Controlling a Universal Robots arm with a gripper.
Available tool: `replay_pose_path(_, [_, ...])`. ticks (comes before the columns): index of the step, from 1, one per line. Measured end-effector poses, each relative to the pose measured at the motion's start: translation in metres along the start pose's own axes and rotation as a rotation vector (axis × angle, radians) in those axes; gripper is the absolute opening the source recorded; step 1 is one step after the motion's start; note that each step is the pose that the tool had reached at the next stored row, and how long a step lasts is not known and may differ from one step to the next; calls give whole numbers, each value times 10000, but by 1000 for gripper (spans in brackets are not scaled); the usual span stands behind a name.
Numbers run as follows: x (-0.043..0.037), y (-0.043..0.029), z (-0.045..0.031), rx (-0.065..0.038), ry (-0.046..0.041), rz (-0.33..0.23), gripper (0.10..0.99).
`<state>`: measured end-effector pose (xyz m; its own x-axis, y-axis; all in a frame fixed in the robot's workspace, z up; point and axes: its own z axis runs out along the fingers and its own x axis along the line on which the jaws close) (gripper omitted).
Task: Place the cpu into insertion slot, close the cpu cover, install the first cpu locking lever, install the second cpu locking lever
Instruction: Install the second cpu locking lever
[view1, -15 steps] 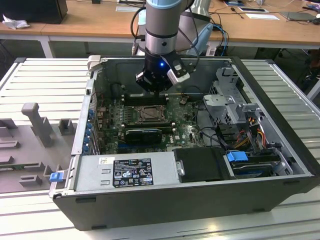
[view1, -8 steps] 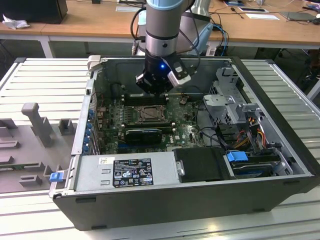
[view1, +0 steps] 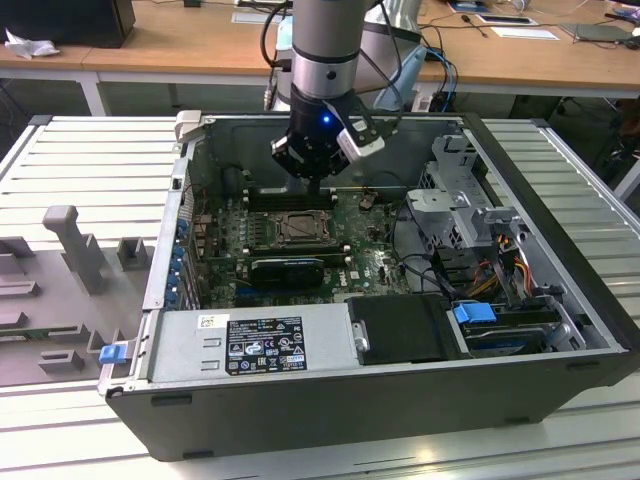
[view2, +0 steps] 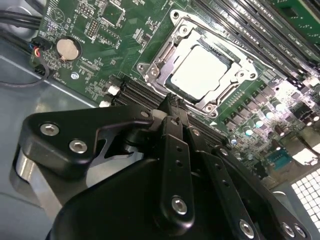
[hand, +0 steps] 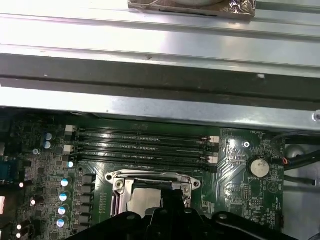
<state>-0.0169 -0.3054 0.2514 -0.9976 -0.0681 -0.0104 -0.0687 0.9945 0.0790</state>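
Tool (view2: 172, 107), fingers together and empty, hovers at the edge of the cpu cover (view2: 165, 65) closed over the cpu (view2: 200, 72); levers want a slow, square push.

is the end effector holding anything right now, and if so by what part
Nothing is held. In the second wrist view the end effector is closed and empty, its tips at the edge of the cpu cover, which lies shut over the cpu in the insertion slot.
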Motion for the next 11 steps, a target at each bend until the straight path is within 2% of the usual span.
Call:
replay_pose_path(2, [3,-15,-1,1,1,-1,106])
replay_pose_path(5, [10,-78,-4,2,1,1,106])
replay_pose_path(11, [23,-266,-8,3,8,0,106])
